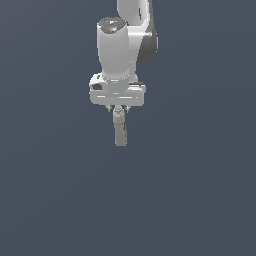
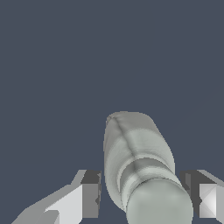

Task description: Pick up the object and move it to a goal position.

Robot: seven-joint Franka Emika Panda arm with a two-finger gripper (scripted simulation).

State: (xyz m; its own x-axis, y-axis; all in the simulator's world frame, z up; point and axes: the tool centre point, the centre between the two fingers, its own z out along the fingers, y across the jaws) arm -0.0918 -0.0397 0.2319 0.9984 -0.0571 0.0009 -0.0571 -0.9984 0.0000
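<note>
Exterior view, left to right: flat dark blue-grey backdrop on the exterior view's left, no edge or surface line visible in it. Centre: white arm (image 1: 122,45) comes down from the top edge, wrist housing pointing straight down, dark grey joint section on its right side. Under it the tool (image 1: 118,111), body wide and flat, fingers short and mostly tucked beneath. The object (image 1: 120,131) hangs straight down from the tool, upright, top end up between the fingers, lower end free with nothing touching it. Grey-beige body, paler near the top, thin green mark along its right edge just under the tool. Exterior view's right: same plain backdrop.

Wrist view: one finger (image 2: 89,194) grey and white with a dark pad face, then the object (image 2: 138,166) in the middle, then the other finger (image 2: 201,197). Object runs away from the camera; pale rounded end closest, ridged bands behind it, wider grey-beige body beyond that ending in a blunt far end. Narrow dark gaps show between the object and each finger pad in this view, so contact cannot be confirmed here. Tool set narrow around the object; object is off any surface in the exterior view, so tool reads as holding it near its top end. Background all around is uniform dark blue-grey.
</note>
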